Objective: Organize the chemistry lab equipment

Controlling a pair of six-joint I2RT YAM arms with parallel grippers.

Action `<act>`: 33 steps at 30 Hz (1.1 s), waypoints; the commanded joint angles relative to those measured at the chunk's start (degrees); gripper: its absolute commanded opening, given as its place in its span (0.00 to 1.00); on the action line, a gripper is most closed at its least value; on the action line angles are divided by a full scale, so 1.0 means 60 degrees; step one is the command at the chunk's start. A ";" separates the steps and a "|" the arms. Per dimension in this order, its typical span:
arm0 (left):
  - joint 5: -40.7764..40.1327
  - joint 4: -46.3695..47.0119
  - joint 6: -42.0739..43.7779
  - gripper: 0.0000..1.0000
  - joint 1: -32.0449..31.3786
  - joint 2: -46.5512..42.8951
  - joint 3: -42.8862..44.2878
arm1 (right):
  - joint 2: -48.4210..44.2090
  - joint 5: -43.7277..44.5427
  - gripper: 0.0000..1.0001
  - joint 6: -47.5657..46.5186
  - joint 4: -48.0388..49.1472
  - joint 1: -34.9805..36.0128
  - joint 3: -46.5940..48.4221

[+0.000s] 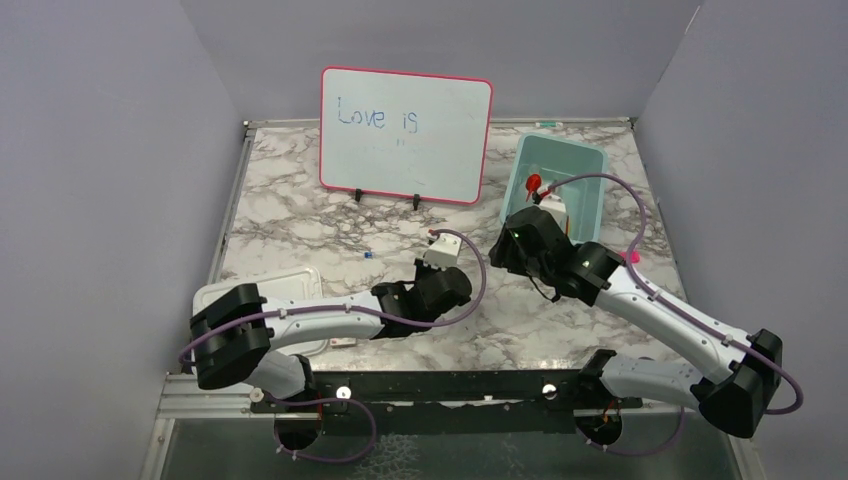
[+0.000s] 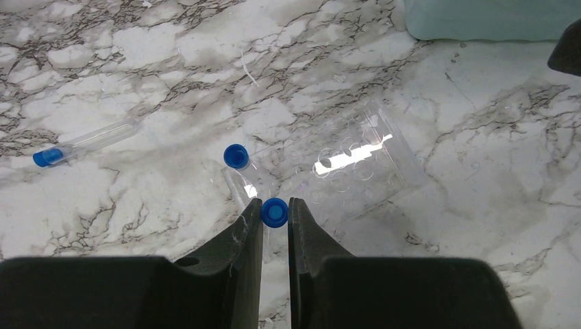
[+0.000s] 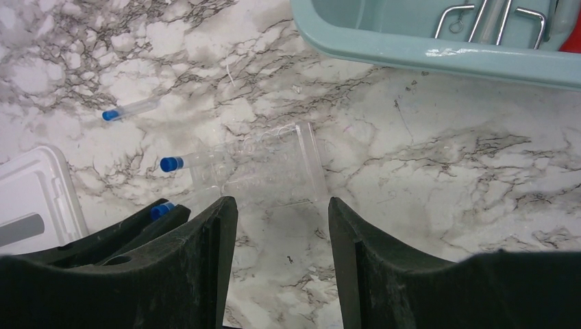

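— Why is the left gripper [image 2: 275, 203] pinched so narrow?

— It has a blue-capped tube [image 2: 274, 213] clamped between its fingers, just below the cap. My guess is that it holds it there so the far end can be steered into a hole.

— And the clear rack [image 2: 346, 164]?

— It lies tipped on its side on the marble table [image 2: 479, 226], right in front of that held tube. A second tube [image 2: 237, 157] has its cap at the rack's edge. I cannot tell whether it sits in a hole. A third tube [image 2: 82, 144] lies well apart, to the left.

— What about the right gripper [image 3: 282, 205]?

— Its jaws stand about halfway apart and hold nothing. It hovers over the rack, probably ready to steady or right it.

— And the rest?

— The squeeze bottle [image 1: 534, 184] is already in the teal bin [image 3: 411, 49].
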 commanded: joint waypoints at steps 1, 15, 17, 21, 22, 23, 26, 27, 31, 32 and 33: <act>-0.0748 0.0425 0.0204 0.06 -0.0052 0.0176 -0.0053 | 0.0133 0.0017 0.55 0.0106 -0.0125 0.0020 -0.0035; -0.0980 0.0683 0.0166 0.06 0.0160 0.0569 -0.0171 | 0.0546 -0.0056 0.55 -0.0167 0.0063 0.0020 0.0071; -0.0866 0.0743 0.0220 0.06 0.0181 0.0679 -0.0188 | 0.0570 -0.0072 0.55 -0.0188 0.0098 0.0020 0.0062; -0.0848 0.0432 0.0045 0.06 0.0239 0.0952 -0.0092 | 0.0629 -0.0098 0.55 -0.0197 0.0093 0.0020 0.0047; -0.0806 0.0461 0.0002 0.06 0.0261 0.0951 -0.0136 | 0.0629 -0.0102 0.55 -0.0197 0.0093 0.0020 0.0030; -0.0755 0.0488 -0.0050 0.07 0.0288 0.0924 -0.0172 | 0.0632 -0.0106 0.55 -0.0195 0.0093 0.0020 0.0023; -0.0720 0.0530 -0.0218 0.10 0.0325 0.0878 -0.0291 | 0.0618 -0.0117 0.55 -0.0197 0.0093 0.0020 -0.0009; -0.0726 0.0530 -0.0282 0.12 0.0347 0.0856 -0.0324 | 0.0622 -0.0115 0.55 -0.0197 0.0093 0.0020 -0.0017; -0.0652 0.0639 -0.0441 0.21 0.0362 0.0863 -0.0492 | 0.0646 -0.0139 0.55 -0.0208 0.0110 0.0020 -0.0029; -0.0637 0.0686 -0.0466 0.22 0.0359 0.0847 -0.0545 | 0.0644 -0.0145 0.55 -0.0218 0.0123 0.0016 -0.0007; -0.0628 0.0701 -0.0529 0.23 0.0366 0.0828 -0.0599 | 0.0662 -0.0148 0.55 -0.0233 0.0126 0.0018 -0.0004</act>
